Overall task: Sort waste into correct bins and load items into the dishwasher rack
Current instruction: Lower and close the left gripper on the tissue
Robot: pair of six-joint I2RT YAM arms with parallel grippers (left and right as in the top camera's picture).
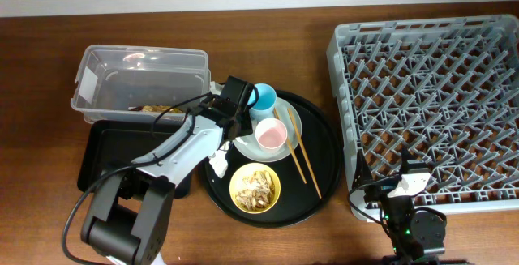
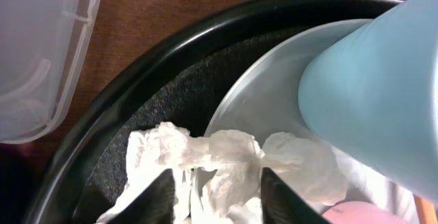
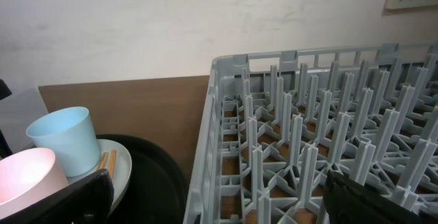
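My left gripper [image 2: 217,200] is open, its fingers on either side of the crumpled white napkin [image 2: 226,159], which lies on the left rim of the pale plate [image 2: 263,80] and on the round black tray. A bit of the napkin [image 1: 217,164] shows beside the arm in the overhead view. The light-blue cup [image 1: 263,96] and pink cup [image 1: 270,135] stand on the plate [image 1: 290,119]. The chopsticks [image 1: 298,153] lie across the plate's right side. The yellow bowl [image 1: 255,188] holds beige food scraps. My right gripper [image 1: 403,185] is open and empty at the front left corner of the grey dishwasher rack [image 1: 430,46].
The clear tub [image 1: 142,74] stands at the back left with something brown-gold [image 1: 152,107] inside. The shallow black rectangular tray [image 1: 105,147] lies in front of it. The large round black tray [image 1: 324,147] carries the dishes. The rack's wall [image 3: 219,114] is close to my right gripper.
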